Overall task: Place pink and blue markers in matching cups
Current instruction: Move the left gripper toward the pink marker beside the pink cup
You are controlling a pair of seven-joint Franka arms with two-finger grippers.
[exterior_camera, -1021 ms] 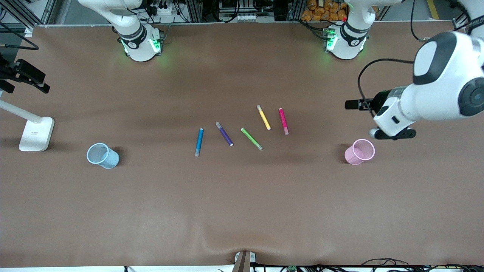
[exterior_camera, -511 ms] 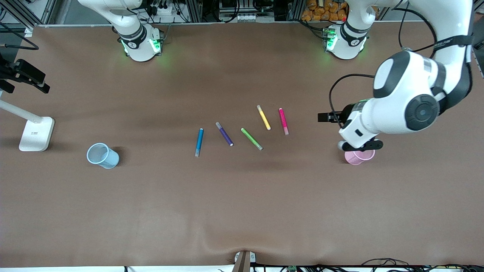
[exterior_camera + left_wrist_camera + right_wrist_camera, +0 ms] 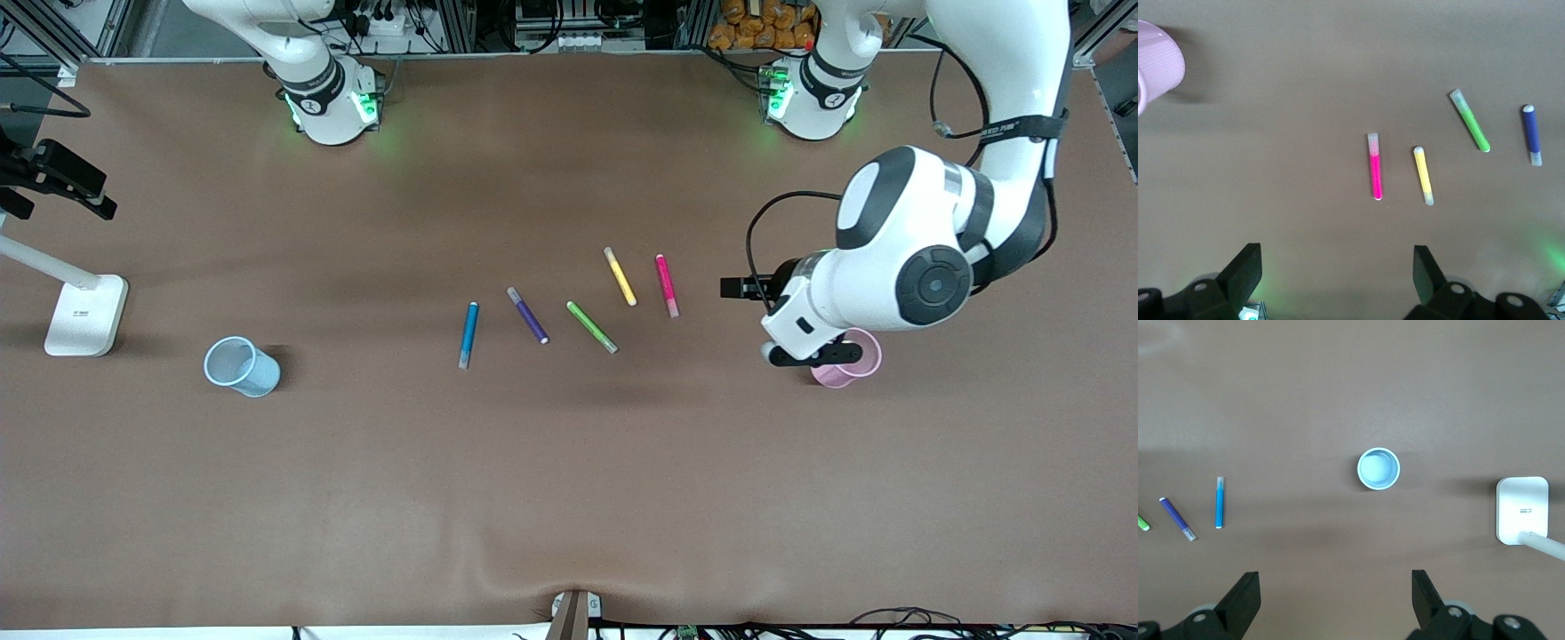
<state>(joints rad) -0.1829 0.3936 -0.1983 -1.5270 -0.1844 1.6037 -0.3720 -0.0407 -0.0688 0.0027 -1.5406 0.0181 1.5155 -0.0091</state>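
The pink marker (image 3: 667, 284) lies flat at the left arm's end of a row of markers. The blue marker (image 3: 468, 334) lies at the row's right-arm end. The pink cup (image 3: 853, 363) stands upright toward the left arm's end, partly hidden under the left arm's hand. The blue cup (image 3: 240, 365) stands toward the right arm's end. My left gripper (image 3: 1336, 252) hangs open and empty over bare table between the pink cup (image 3: 1155, 60) and the pink marker (image 3: 1375, 167). My right gripper (image 3: 1335, 577) is open and empty, high above the blue cup (image 3: 1378, 468) and blue marker (image 3: 1219, 503).
Between the two task markers lie a purple marker (image 3: 527, 315), a green marker (image 3: 591, 326) and a yellow marker (image 3: 620, 276). A white stand base (image 3: 86, 316) sits near the right arm's end of the table, beside the blue cup.
The left arm has swung in from the table's end, passing over the pink cup toward the markers. The markers and cups have not moved.
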